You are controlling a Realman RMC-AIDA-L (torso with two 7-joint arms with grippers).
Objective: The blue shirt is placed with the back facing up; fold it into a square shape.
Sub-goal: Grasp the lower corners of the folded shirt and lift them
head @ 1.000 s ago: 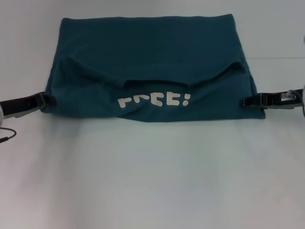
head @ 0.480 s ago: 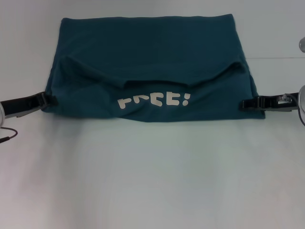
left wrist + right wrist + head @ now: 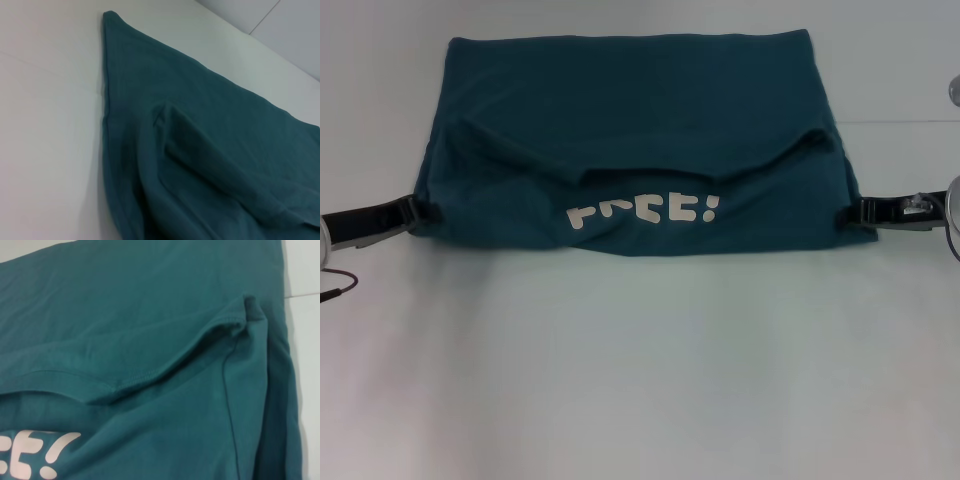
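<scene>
The blue shirt (image 3: 640, 120) lies spread on the white table (image 3: 640, 380). Its near part is folded back over itself, so the white lettering (image 3: 642, 211) shows upright along the near edge. The folded flap sags in the middle and rises at both sides. My left gripper (image 3: 423, 211) rests low at the shirt's near left corner. At the near right corner, my right gripper (image 3: 850, 213) touches the cloth's edge. In the left wrist view the shirt (image 3: 200, 150) shows a raised fold. The right wrist view shows the shirt (image 3: 150, 315), the flap's hem and part of the lettering (image 3: 40, 460).
Bare white tabletop stretches in front of the shirt towards me. A thin dark cable (image 3: 335, 285) loops at the left edge of the head view. A table seam (image 3: 900, 122) runs off to the right behind the shirt.
My right gripper has sunk slightly and partly closed at the shirt's corner. The shirt and my left gripper have stayed where they were.
</scene>
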